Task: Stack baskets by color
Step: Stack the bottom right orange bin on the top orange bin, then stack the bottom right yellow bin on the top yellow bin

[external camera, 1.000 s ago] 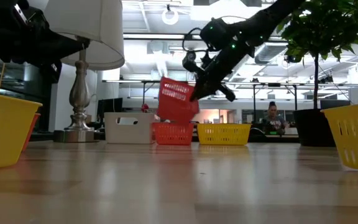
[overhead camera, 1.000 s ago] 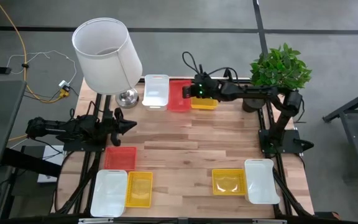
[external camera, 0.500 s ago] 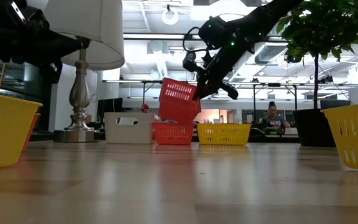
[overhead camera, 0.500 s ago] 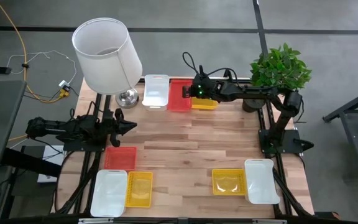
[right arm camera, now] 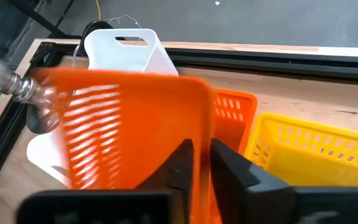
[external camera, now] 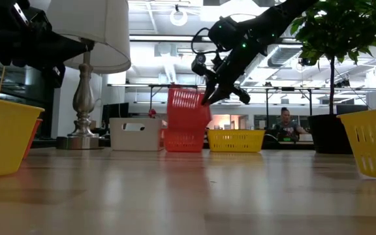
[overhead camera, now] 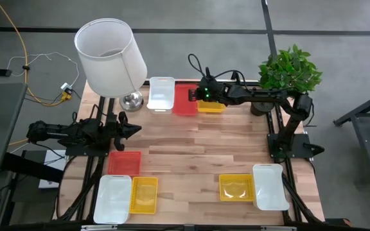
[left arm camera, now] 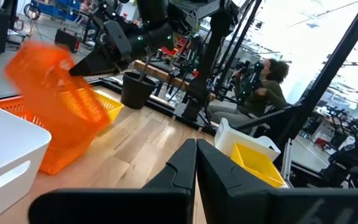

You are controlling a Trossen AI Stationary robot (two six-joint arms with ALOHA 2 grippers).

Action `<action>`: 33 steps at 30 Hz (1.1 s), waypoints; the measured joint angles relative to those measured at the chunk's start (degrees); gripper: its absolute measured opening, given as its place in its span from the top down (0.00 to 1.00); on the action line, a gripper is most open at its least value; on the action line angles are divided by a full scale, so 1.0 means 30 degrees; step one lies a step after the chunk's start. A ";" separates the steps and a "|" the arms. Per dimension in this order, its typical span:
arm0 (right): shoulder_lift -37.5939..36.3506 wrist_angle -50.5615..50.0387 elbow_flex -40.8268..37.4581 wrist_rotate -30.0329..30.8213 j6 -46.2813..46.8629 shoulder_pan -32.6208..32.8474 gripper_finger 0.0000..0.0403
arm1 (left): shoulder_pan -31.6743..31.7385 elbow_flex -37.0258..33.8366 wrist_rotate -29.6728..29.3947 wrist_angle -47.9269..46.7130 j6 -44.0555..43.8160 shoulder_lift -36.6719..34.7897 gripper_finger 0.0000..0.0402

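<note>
The red basket (right arm camera: 129, 130) is smeared with motion blur in the right wrist view, its slats still readable, and it hides most of the second red basket (right arm camera: 232, 112) behind it. In the left wrist view it blurs too. Low view: a yellow basket (external camera: 5, 134) is cut off by the left edge, another yellow basket (external camera: 374, 147) by the right, and the lampshade (external camera: 87, 32) by the top.

table (overhead camera: 198, 144): wood planks | on it: red, yellow, white baskets (overhead camera: 124, 162); lamp (overhead camera: 131, 99); potted plant (overhead camera: 290, 70)
</note>
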 joint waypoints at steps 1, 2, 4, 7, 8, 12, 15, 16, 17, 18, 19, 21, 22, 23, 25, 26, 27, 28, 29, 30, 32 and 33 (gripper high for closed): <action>0.0000 0.0000 0.0000 0.0007 -0.0071 0.0039 0.85 | 0.0000 0.0000 -0.0016 0.0002 0.0000 0.0002 1.00; 0.0000 0.0000 0.0000 0.0115 -0.0061 0.0075 0.82 | 0.0000 0.0000 -0.0016 0.0004 0.0000 0.0003 1.00; 0.0000 0.0014 0.0000 0.0413 -0.0019 0.0204 0.75 | 0.0000 0.0000 -0.0016 0.0007 0.0000 0.0007 1.00; 0.0000 0.0113 0.0000 0.0889 -0.0271 0.0349 0.66 | 0.0000 0.0000 -0.0016 0.0007 0.0000 0.0004 1.00; 0.0000 0.0178 0.0000 0.0918 -0.0543 0.0352 0.64 | 0.0000 0.0000 -0.0016 0.0007 0.0000 0.0007 1.00; -0.0166 0.0362 0.0000 0.0685 -0.2277 0.0309 0.56 | 0.0000 0.0000 0.0044 0.0007 0.0000 0.0005 1.00; -0.0853 -0.0415 0.0000 0.0687 -0.4138 0.0309 0.52 | 0.0000 0.0000 0.0050 -0.0027 0.0000 0.0001 1.00; -0.1197 -0.0905 0.0000 0.0697 -0.4762 0.0341 0.52 | 0.0000 0.0000 0.0050 -0.0085 0.0000 0.0007 1.00; -0.1560 -0.1535 0.0000 0.0747 -0.5395 0.0430 0.51 | 0.0000 0.0000 0.0057 -0.0201 -0.0001 0.0001 1.00; -0.1950 -0.2322 0.0000 0.0934 -0.6027 0.0593 0.51 | 0.0000 0.0000 0.0063 -0.0318 -0.0019 0.0007 1.00; -0.2378 -0.3186 0.0000 0.1204 -0.6676 0.0845 0.51 | 0.0000 0.0000 0.0172 -0.0431 -0.0059 0.0002 1.00; -0.3148 -0.5009 0.0000 0.2145 -0.7731 0.1657 0.50 | 0.0000 0.0000 0.0496 -0.0543 -0.0069 0.0007 1.00; -0.3471 -0.5831 0.0000 0.2644 -0.8115 0.2158 0.50 | 0.0000 0.0000 0.0728 -0.0523 -0.0062 0.0004 1.00; -0.3724 -0.6687 0.0000 0.3239 -0.8254 0.2710 0.50 | 0.0000 0.0000 0.0906 -0.0507 -0.0055 0.0000 1.00; -0.4087 -0.7955 0.0000 0.4217 -0.8484 0.3895 0.50 | 0.0000 0.0000 0.1166 -0.0390 -0.0051 0.0007 1.00; -0.4202 -0.8425 0.0000 0.4716 -0.8493 0.4540 0.50 | 0.0000 0.0000 0.1216 -0.0274 -0.0053 0.0006 1.00; -0.4277 -0.8791 0.0000 0.5248 -0.8469 0.5177 0.50 | 0.0000 0.0000 0.1224 -0.0219 -0.0066 0.0000 1.00; -0.4306 -0.9162 0.0000 0.5842 -0.8327 0.5877 0.50 | 0.0000 0.0000 0.1227 -0.0227 -0.0066 0.0000 1.00; -0.4306 -0.9565 0.0000 0.6489 -0.8114 0.6501 0.50 | 0.0000 0.0000 0.1243 -0.0233 -0.0066 0.0007 1.00; -0.4306 -0.9939 0.0000 0.7022 -0.8010 0.7115 0.50 | 0.0000 0.0000 0.1259 -0.0233 -0.0096 0.0007 1.00; -0.4306 -1.1039 0.0000 0.8115 -0.7737 0.8259 0.50 | 0.0000 0.0000 0.1259 -0.0246 -0.0425 0.0000 1.00; -0.4306 -1.1709 0.0000 0.8635 -0.7453 0.8741 0.50 | 0.0000 0.0000 0.1259 -0.0248 -0.0492 0.0003 1.00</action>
